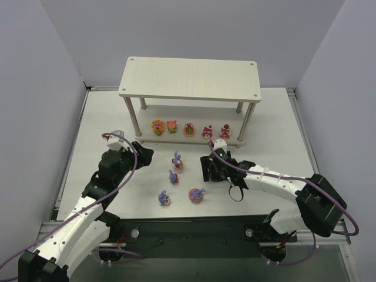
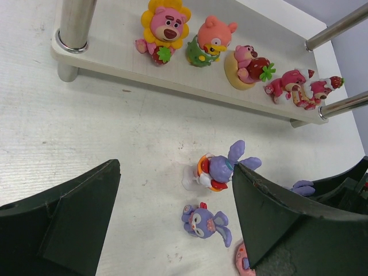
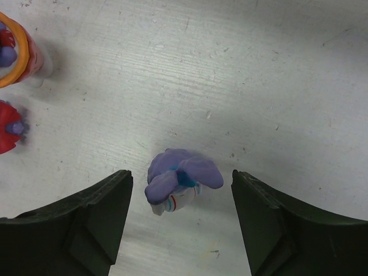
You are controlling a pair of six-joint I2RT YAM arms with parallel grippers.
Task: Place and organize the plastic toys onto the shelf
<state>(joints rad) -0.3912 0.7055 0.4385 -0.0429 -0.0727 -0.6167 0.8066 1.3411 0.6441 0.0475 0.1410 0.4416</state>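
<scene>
Two robot arms sorting tiny toys onto a two-tier shelf, with the job about half done.

Five red, pink and yellow round toys (image 1: 189,129) stand in a row on the lower tier of the shelf (image 1: 189,76); the top tier holds none. The five purple bunnies are not yet shelved. Four bunnies (image 1: 173,177) sit on the white counter (image 1: 264,123) in front of the shelf. A fifth bunny (image 3: 183,177) stands upright between the fingers of the right claw (image 3: 181,184), which is spread wide around it without touching. The left claw (image 2: 175,218) also gapes wide, holding nothing, above two bunnies.
</scene>
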